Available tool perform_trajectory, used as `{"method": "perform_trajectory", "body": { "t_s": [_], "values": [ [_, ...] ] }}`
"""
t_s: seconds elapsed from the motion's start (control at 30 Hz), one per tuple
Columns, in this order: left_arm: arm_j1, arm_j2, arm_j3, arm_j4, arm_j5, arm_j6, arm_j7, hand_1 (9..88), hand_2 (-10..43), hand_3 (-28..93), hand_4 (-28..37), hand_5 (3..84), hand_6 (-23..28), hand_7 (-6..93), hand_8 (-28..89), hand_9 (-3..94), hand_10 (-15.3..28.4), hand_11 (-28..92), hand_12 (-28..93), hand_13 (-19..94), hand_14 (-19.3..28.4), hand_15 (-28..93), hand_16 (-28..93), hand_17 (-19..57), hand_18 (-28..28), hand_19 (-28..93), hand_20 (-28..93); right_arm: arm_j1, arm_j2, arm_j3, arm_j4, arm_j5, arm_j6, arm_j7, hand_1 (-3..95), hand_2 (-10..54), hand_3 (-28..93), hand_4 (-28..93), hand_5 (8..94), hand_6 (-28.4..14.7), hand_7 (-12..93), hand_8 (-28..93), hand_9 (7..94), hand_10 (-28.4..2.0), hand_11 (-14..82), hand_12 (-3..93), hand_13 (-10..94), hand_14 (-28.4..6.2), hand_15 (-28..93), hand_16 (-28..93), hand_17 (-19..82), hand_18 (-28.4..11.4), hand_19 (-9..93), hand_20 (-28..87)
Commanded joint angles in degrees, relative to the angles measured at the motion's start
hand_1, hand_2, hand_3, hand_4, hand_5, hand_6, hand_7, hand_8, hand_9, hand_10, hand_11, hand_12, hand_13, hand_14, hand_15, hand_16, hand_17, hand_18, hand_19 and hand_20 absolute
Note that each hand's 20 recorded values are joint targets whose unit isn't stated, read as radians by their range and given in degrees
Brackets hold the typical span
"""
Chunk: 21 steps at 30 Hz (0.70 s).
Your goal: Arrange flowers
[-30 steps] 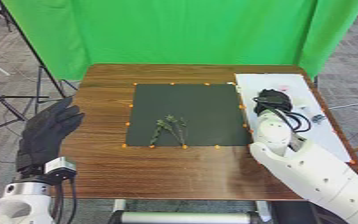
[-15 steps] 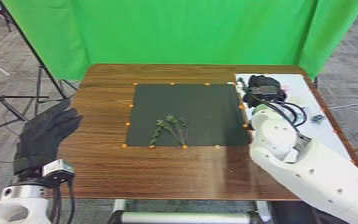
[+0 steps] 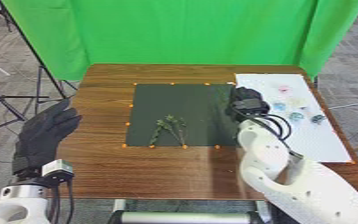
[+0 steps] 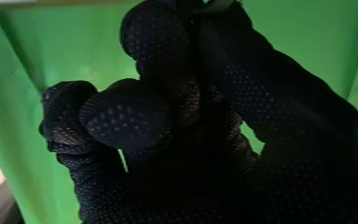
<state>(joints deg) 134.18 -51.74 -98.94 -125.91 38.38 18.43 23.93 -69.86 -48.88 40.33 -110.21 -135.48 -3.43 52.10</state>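
With the dark mat as the clock face, green sprigs lie on it at 7 o'clock, and the white board at 3 o'clock bears small blossoms, including a pink one. The right hand, at the mat's 2 o'clock edge, pinches a thin greyish piece, too hidden to identify; the left hand, toward 9 o'clock, is open, fingers relaxed.

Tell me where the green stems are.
In the head view, the green stems lie on the dark mat, left of its middle, by its near edge.
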Motion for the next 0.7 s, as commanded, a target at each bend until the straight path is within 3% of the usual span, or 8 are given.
{"method": "perform_trajectory", "body": {
  "t_s": [0.03, 0.23, 0.57, 0.63, 0.7],
  "values": [
    [0.32, 0.33, -0.17, -0.2, -0.36, 0.27, 0.06, 23.6, 8.2, 80, -22.8, 41.5, 11.0, 11.4, -9, 35.4, 21.1, 32, 7, 23, 27.9, 61, -17, -8.9, 23.9, 63, -3, -2.62, -1.31, -2.01, -1.1, -0.9, -0.63, -0.31, 52.9, -8.0, 77, -28, 81.0, -4.8, 30, 19, 83.4, -13.6, 42.5, 30.7, 81, -7.5, 71, 24, 52, -22.4, 93, 21],
    [0.03, 0.64, -0.01, -0.02, -0.3, -0.17, 0.04, 23.7, 8.2, 79, -22.8, 41.5, 11.0, 11.4, -9, 35.4, 21.1, 32, 7, 23, 27.9, 61, -16, -8.9, 23.9, 63, -3, -3.3, -1.55, -3.63, -1.09, -1.58, -1.39, -0.23, 52.9, -8.0, 77, -28, 81.0, -4.8, 30, 19, 83.4, -13.7, 42.6, 30.8, 81, -7.5, 71, 24, 52, -22.7, 93, 22],
    [0.47, -0.07, -0.95, -0.15, 0.17, -0.39, -0.62, 23.7, 8.1, 80, -22.8, 41.5, 11.0, 11.4, -9, 35.4, 21.1, 32, 7, 23, 27.9, 61, -16, -8.9, 23.9, 63, -3, -5.16, -1.37, -4.2, -2.49, -1.82, -2.23, -0.53, 52.8, -8.1, 77, -28, 81.1, -4.8, 30, 19, 83.4, -13.7, 42.6, 30.9, 81, -7.5, 71, 24, 52, -22.8, 93, 22],
    [0.66, 0.78, -0.65, -0.15, -0.51, 0.11, 0.14, 23.7, 8.1, 80, -22.7, 41.5, 11.0, 11.5, -9, 35.5, 21.1, 32, 7, 23, 27.9, 61, -16, -8.9, 23.9, 63, -3, -6.18, -1.71, -3.63, -2.82, -1.86, -3.0, -1.06, 52.9, -8.1, 77, -28, 81.1, -4.8, 30, 19, 83.3, -13.7, 42.6, 30.9, 81, -7.6, 71, 24, 52, -22.8, 93, 22],
    [0.56, 0.33, -0.89, -0.21, -0.02, -0.2, -0.32, 23.8, 8.2, 80, -22.8, 41.5, 11.0, 11.5, -9, 35.4, 21.1, 32, 7, 23, 27.9, 61, -16, -8.9, 23.9, 63, -3, -7.18, -2.13, -3.1, -3.02, -2.17, -3.9, -1.39, 52.8, -8.1, 77, -27, 81.1, -4.8, 30, 19, 83.4, -13.7, 42.6, 30.9, 81, -7.6, 71, 24, 52, -22.8, 93, 22]
  ]
}}
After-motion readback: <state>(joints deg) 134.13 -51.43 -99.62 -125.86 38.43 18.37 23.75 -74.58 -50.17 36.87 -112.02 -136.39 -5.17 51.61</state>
